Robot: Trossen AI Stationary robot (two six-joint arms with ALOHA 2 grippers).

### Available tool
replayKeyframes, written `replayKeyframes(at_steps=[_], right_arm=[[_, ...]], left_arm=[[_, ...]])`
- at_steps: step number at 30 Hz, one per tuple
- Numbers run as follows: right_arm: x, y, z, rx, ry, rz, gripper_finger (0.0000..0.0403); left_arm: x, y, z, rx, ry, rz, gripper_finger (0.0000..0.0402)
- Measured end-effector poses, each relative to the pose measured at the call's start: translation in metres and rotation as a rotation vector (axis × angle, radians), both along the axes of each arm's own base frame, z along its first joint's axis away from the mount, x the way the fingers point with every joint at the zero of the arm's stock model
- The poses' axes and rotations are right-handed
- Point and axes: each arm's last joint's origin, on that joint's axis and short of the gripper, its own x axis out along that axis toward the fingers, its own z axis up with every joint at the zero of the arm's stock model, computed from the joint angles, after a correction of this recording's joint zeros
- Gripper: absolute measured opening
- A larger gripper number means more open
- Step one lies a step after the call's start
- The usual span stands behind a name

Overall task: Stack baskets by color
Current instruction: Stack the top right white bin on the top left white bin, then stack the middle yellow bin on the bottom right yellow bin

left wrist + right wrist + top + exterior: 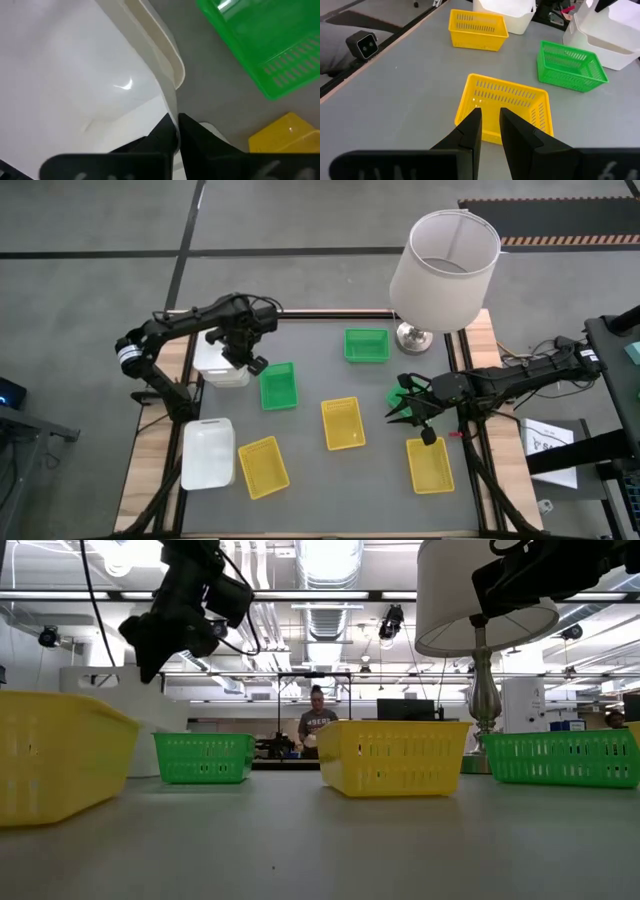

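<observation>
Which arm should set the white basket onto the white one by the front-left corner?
Left, likely. The left gripper is already shut on the rim of a white basket at the table's left edge; the other white basket sits on that side. The right gripper is across the table.

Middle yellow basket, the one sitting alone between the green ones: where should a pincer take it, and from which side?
Take the middle yellow basket by one long wall of its raised rim, coming straight down from above. It sits upright and open-topped, apart from its neighbours, so one finger can probably drop inside and one outside. The right pincer is nearest.
</observation>
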Motion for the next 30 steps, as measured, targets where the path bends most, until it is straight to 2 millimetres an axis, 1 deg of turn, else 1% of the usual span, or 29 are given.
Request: replayKeyframes(at_steps=[4,9,13,16,18,21,25,27,30], right_arm=[[0.0,0.0,0.0,0.0,0.0,0.0,0.0061],[0.0,0.0,-0.001,0.0,0.001,0.0,0.0061],[0.0,0.0,-0.003,-0.005,0.006,0.001,0.0061],[-0.001,0.0,-0.004,-0.002,0.011,0.0,0.0061],[-0.001,0.0,-0.006,0.007,0.014,-0.006,0.0061],[0.0,0.0,-0.008,0.025,-0.009,-0.012,0.0061],[0.006,0.001,-0.008,0.019,-0.183,0.007,0.0061],[0.01,0.002,-0.011,0.022,-0.246,0.014,0.0061],[0.015,0.003,-0.02,0.034,-0.263,0.026,0.0061]], left_arm=[[-0.001,-0.001,-0.005,-0.004,0.019,-0.002,0.0024],[-0.001,-0.001,-0.006,-0.008,0.013,-0.025,0.0075],[0.0,-0.004,0.003,0.014,-0.033,-0.065,0.0105],[0.001,-0.014,0.013,0.072,-0.11,-0.111,0.0115],[0.004,-0.025,0.019,0.148,-0.196,-0.162,0.0115],[0.012,-0.049,0.031,0.289,-0.377,-0.221,0.0116],[0.027,-0.087,0.042,0.496,-0.657,-0.337,0.0116],[0.034,-0.107,0.042,0.584,-0.788,-0.395,0.0116],[0.042,-0.136,0.036,0.649,-0.988,-0.505,0.0116]])
